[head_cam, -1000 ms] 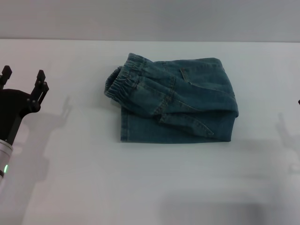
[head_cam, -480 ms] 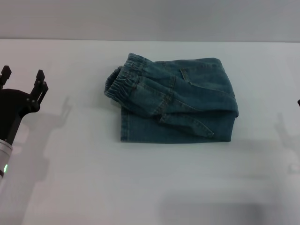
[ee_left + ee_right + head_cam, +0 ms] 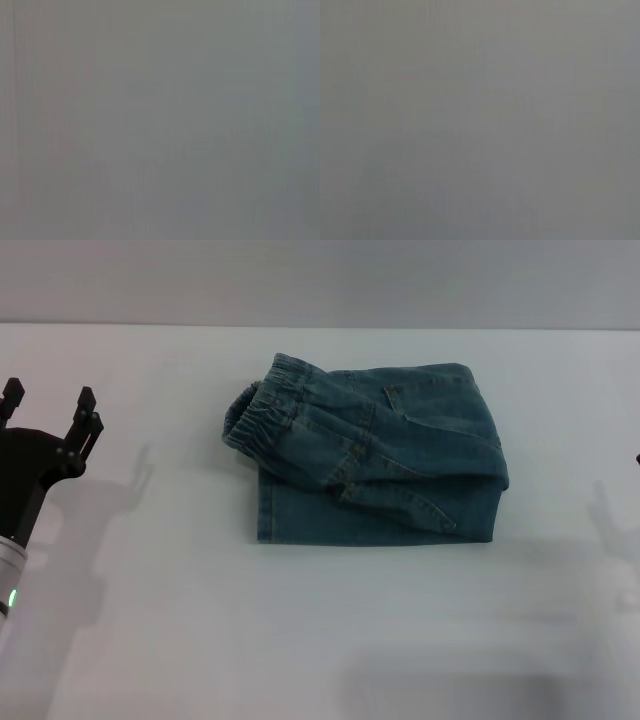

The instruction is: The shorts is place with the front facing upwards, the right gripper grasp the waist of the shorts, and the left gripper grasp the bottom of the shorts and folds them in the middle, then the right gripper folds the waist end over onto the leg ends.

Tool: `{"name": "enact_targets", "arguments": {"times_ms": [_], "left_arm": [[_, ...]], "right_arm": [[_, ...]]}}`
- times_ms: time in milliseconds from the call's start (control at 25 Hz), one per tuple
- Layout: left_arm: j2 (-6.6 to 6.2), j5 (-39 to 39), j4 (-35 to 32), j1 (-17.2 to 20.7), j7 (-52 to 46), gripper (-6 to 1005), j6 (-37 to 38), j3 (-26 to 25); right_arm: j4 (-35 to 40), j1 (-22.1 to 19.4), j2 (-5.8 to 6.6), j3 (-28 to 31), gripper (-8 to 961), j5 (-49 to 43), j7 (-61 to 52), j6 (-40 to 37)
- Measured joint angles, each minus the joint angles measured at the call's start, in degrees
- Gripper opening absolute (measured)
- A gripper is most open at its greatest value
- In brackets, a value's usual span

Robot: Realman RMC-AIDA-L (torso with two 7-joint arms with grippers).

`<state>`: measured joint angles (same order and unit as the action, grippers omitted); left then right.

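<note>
**Inspector:** State of the shorts (image 3: pixel 375 465)?

**Assistant:** Loosely doubled over and lying rumpled on the white bench (image 3: pixel 300 640). The waist of the shorts (image 3: pixel 262 412), the gathered elastic band, sits on top at the left end, above the lower denim layer.

**Inspector:** The left hand (image 3: pixel 47 412)?

**Assistant:** Well to the left of the shorts, clear of them and raised off the bench. Its two black fingers stand spread apart, nothing between them.

**Inspector:** The right hand?

**Assistant:** Only a dark sliver shows at the frame edge far right of the shorts; I cannot tell how it stands.

**Inspector:** Wrist views?

**Assistant:** Both show uniform grey only.
</note>
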<state>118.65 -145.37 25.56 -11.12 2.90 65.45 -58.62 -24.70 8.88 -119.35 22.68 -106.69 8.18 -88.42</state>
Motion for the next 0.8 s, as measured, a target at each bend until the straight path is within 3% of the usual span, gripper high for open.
{"name": "enact_targets", "arguments": {"times_ms": [800], "left_arm": [[0.00,-0.04,-0.24,0.38,-0.33,784,0.12,0.00]], "right_arm": [[0.01,-0.52,-0.09,-0.10,808,-0.17,-0.66,0.09]]}}
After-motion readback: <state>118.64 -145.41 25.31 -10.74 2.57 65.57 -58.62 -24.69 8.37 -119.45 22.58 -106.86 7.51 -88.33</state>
